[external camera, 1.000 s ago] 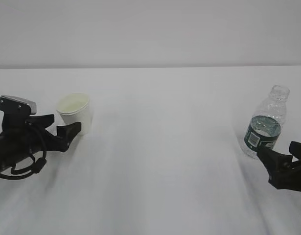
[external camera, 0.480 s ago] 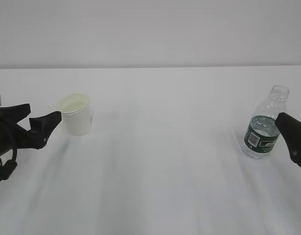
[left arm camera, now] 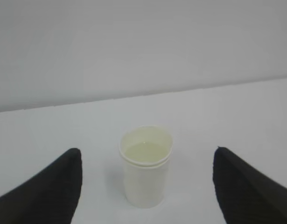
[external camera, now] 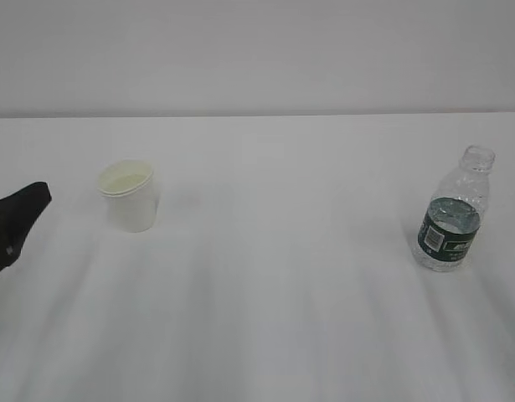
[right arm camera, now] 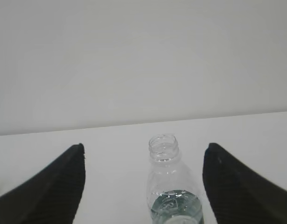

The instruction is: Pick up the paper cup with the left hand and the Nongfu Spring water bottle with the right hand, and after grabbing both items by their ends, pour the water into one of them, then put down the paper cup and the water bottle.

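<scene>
The white paper cup [external camera: 129, 195] stands upright on the left of the white table, the Nongfu Spring water bottle [external camera: 452, 213] upright and uncapped on the right. Water [right arm camera: 176, 205] fills the lower part of the bottle. In the left wrist view my left gripper [left arm camera: 146, 153] is open, its black fingers [left arm camera: 45, 191] wide on either side of the cup [left arm camera: 145, 165] and nearer the camera, touching nothing. My right gripper [right arm camera: 144, 148] is open too, framing the bottle [right arm camera: 173, 186] without contact. In the exterior view only one left finger [external camera: 18, 219] shows at the left edge.
The white table [external camera: 274, 276] runs back to a plain pale wall [external camera: 257, 50]. Nothing else stands on the table between the cup and the bottle.
Both arms have drawn back outward: the left one slid left to the frame edge, the right one almost out of the exterior view. Cup and bottle stayed put.
</scene>
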You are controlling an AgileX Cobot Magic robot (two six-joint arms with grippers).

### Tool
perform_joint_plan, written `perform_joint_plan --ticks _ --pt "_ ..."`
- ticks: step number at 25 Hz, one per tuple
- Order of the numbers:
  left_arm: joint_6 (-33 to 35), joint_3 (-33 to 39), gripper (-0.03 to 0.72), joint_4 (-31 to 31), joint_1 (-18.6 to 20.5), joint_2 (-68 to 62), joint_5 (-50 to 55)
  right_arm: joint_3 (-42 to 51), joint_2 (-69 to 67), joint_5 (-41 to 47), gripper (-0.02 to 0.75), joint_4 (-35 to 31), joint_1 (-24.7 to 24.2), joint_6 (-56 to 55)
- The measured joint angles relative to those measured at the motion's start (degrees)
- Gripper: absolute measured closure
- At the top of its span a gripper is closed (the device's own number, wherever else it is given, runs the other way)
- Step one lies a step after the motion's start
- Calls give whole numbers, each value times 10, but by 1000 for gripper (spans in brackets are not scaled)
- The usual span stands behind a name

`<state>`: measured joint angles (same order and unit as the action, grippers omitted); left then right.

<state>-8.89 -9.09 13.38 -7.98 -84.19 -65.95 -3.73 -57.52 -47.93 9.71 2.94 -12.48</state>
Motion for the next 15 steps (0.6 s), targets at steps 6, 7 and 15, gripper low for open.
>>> perform_joint_plan --ticks 6,7,15 --pt "-37 28 65 -5 0 81 0 -51 136 192 150 21 0 -2" --pt "-39 32 68 -5 0 95 0 -63 158 226 150 27 0 -2" --pt "-41 39 80 -24 0 186 0 -126 282 399 150 37 0 -2"
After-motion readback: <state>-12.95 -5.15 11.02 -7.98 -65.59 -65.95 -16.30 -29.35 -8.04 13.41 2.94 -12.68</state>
